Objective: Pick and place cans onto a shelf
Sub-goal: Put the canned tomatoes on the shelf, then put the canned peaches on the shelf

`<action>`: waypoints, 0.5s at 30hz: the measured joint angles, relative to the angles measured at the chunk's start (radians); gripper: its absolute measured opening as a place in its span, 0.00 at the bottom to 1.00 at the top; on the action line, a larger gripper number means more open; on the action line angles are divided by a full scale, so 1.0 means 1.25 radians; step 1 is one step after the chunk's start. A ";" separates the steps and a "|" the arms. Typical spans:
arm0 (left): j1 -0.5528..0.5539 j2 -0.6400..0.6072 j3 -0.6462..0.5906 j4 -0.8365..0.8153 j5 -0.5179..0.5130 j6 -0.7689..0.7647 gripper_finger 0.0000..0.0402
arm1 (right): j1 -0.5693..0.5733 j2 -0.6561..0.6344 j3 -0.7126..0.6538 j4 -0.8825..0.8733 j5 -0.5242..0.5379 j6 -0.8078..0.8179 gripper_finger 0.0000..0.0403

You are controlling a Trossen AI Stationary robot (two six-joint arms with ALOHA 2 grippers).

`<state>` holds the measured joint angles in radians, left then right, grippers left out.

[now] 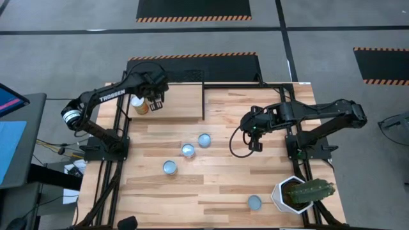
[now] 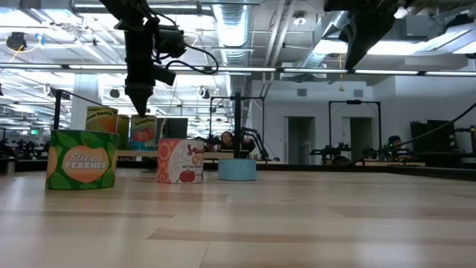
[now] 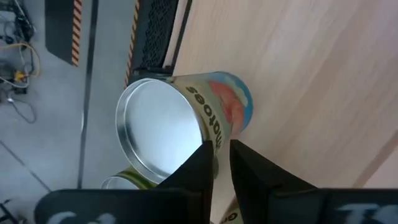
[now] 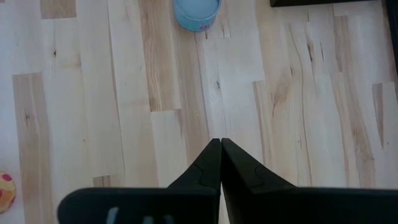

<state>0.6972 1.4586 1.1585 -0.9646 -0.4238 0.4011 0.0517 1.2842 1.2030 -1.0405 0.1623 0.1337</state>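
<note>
- Nearest the front edge of the planked wooden tabletop (image 1: 223,185), a small round tin with a silvery-blue top (image 1: 254,202) lies just beside a white pot holding a green cactus (image 1: 300,193).
- Further in, three more silvery-blue-topped tins sit near the table's middle in a loose diagonal: one at (image 1: 169,167), one at (image 1: 188,151), one at (image 1: 204,140).
- The low view shows labelled cans standing upright on the boards — a green one marked peaches (image 2: 82,160), an orange-and-white one (image 2: 180,161) and a low pale-blue tin (image 2: 237,170).
- The right gripper (image 1: 255,145) hangs over bare planks right of centre, well apart from every tin; its dark fingers (image 4: 211,165) are pressed together with nothing between them.
- Farthest back, on the pale smooth wooden shelf board framed by thin black rods (image 1: 182,102), the left gripper (image 1: 153,102) hovers over its left end.
- A tomato-labelled can with a silvery top (image 3: 180,124) stands there – the left fingers (image 3: 202,163) are closed on its rim and grip it; another yellow-green can (image 3: 124,182) is just beside it.
</note>
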 joint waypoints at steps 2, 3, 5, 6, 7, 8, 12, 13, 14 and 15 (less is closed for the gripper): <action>0.003 0.000 0.000 0.002 0.017 -0.002 0.12 | 0.000 0.000 0.000 0.000 0.000 0.000 0.07; 0.003 0.000 0.000 0.007 0.025 -0.005 0.12 | 0.000 0.000 0.000 0.000 0.000 0.000 0.07; -0.003 0.000 0.000 0.017 0.052 -0.010 0.12 | 0.000 0.000 0.000 0.000 0.000 0.000 0.07; -0.008 0.000 0.000 0.015 0.064 -0.017 0.12 | 0.000 0.000 0.000 0.000 0.000 0.000 0.07; -0.014 0.000 0.000 0.013 0.076 -0.028 0.12 | 0.000 0.000 0.000 0.000 0.000 0.000 0.07; -0.023 0.000 0.000 0.010 0.090 -0.043 0.12 | 0.000 0.000 0.000 0.000 0.000 0.000 0.07; -0.079 -0.005 0.003 -0.025 0.218 -0.137 0.12 | 0.000 0.000 0.000 -0.008 -0.003 -0.001 0.07; -0.099 -0.006 0.005 -0.038 0.274 -0.166 0.12 | 0.000 0.000 0.000 -0.015 -0.003 0.000 0.07; -0.121 -0.006 0.005 -0.052 0.335 -0.199 0.12 | 0.000 0.000 0.000 -0.025 -0.003 0.001 0.07; -0.144 -0.006 0.005 -0.069 0.396 -0.230 0.12 | 0.002 0.000 0.000 -0.036 -0.003 0.012 0.07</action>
<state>0.5174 1.4513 1.1646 -1.0503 0.0713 0.1138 0.0544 1.2842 1.2030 -1.0858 0.1581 0.1482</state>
